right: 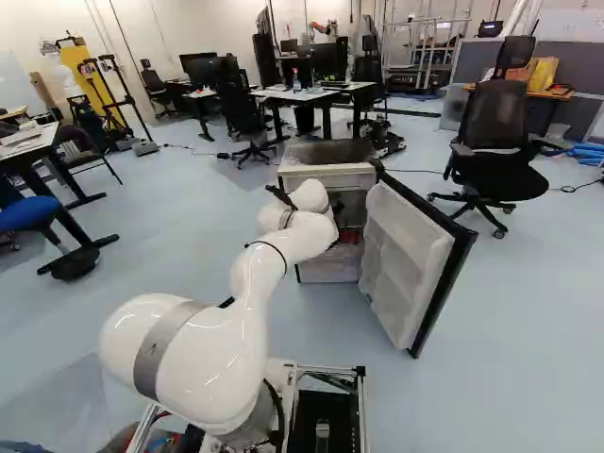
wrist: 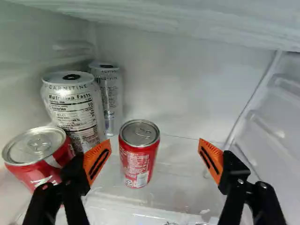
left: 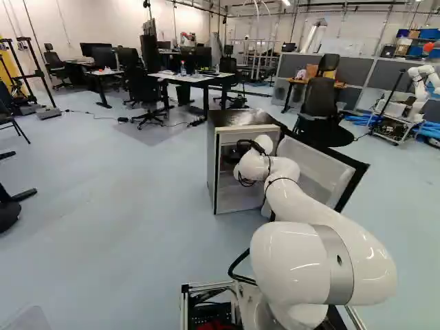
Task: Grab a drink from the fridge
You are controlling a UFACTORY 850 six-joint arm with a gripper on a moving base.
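Observation:
At the open front of the small fridge (left: pixel 240 118), my gripper (left: pixel 236 152) reaches inside in the left base view. In the wrist view the gripper (wrist: pixel 154 148) stands wide open, with nothing held. A small red can (wrist: pixel 139 157) stands upright on the shelf between the lines of the two fingers, nearer one orange pad (wrist: pixel 97 161) than the other (wrist: pixel 211 159). Another red can (wrist: pixel 37 152) is outside that nearer finger, partly hidden by it. Two tall silver cans (wrist: pixel 74 105) (wrist: pixel 108 89) stand behind, by the side wall.
The fridge door (right: pixel 415 260) hangs open to the right of the arm. Close around the gripper are the fridge's inner side wall (wrist: pixel 276 122) and a ledge overhead (wrist: pixel 187 21). An office chair (right: pixel 495 142) stands beyond the door. Another robot (left: pixel 421 86) is at the far right.

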